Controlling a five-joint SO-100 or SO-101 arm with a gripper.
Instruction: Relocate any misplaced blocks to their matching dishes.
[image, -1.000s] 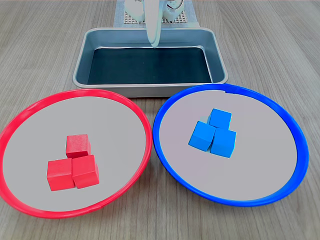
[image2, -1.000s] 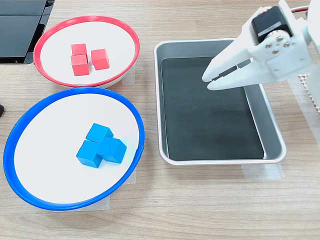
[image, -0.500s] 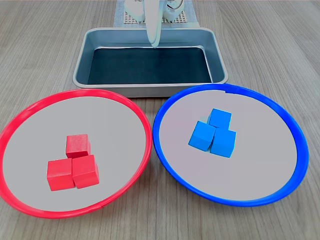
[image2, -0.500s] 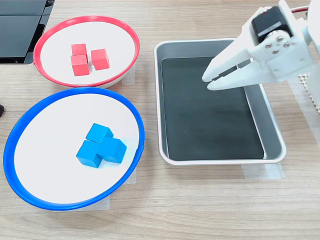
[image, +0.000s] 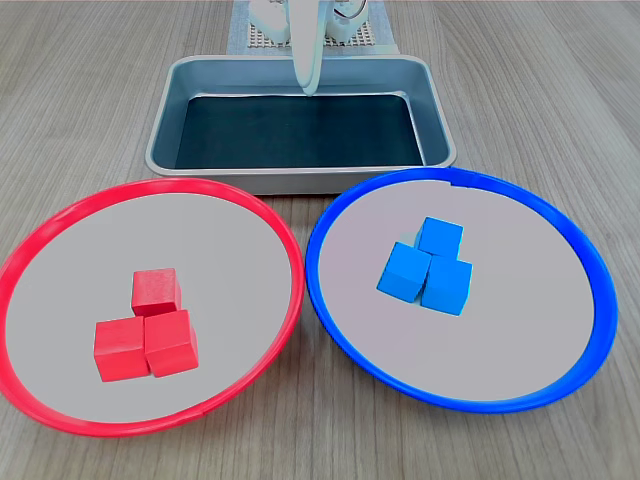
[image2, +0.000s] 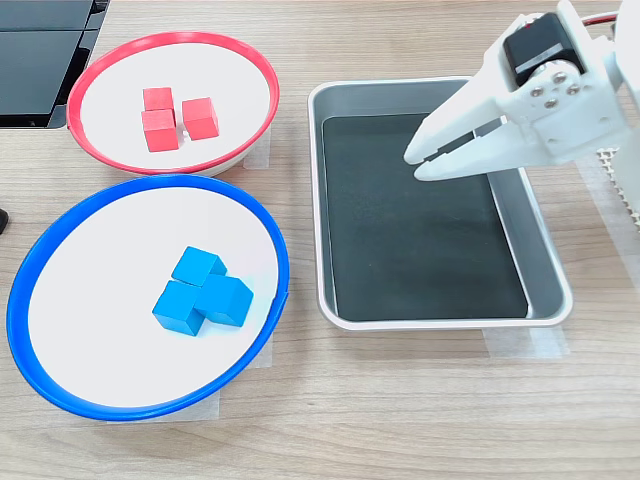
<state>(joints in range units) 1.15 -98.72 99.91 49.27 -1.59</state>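
3 red cubes (image: 146, 324) in red-rimmed plate (image: 262, 215)

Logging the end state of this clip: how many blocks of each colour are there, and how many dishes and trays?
Red blocks: 3, all in the red-rimmed plate
Blue blocks: 3, all in the blue-rimmed plate
Round plates: 2
Metal tray: 1, holding nothing
Total: 6 blocks, 3 containers
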